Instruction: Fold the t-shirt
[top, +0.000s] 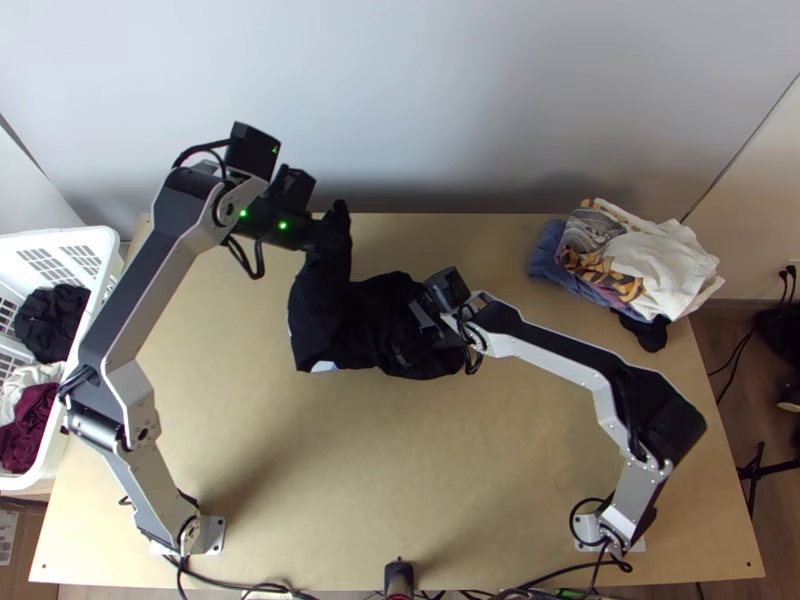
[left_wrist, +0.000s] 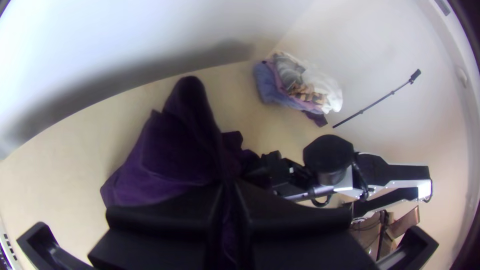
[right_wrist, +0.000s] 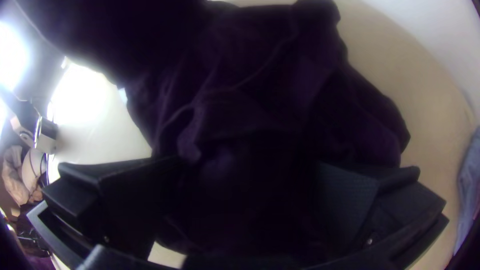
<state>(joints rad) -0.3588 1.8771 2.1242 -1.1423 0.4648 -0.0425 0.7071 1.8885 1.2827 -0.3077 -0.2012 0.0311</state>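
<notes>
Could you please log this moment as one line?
left gripper: shut on black t-shirt, part lifted | right gripper: open, cloth between fingers | t-shirt: bunched on table | clothes pile: table's far right corner | folding: unfinished

White glare on the table (right_wrist: 102, 125), wall (left_wrist: 150, 30) softly shadowed

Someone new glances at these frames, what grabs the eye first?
The dark t-shirt, bunched near mid-table and partly raised: the left gripper's jaws are shut on it, the right gripper's stand open around cloth. Next, the clothes pile at the table's far right and the white basket beside its left edge.
</notes>
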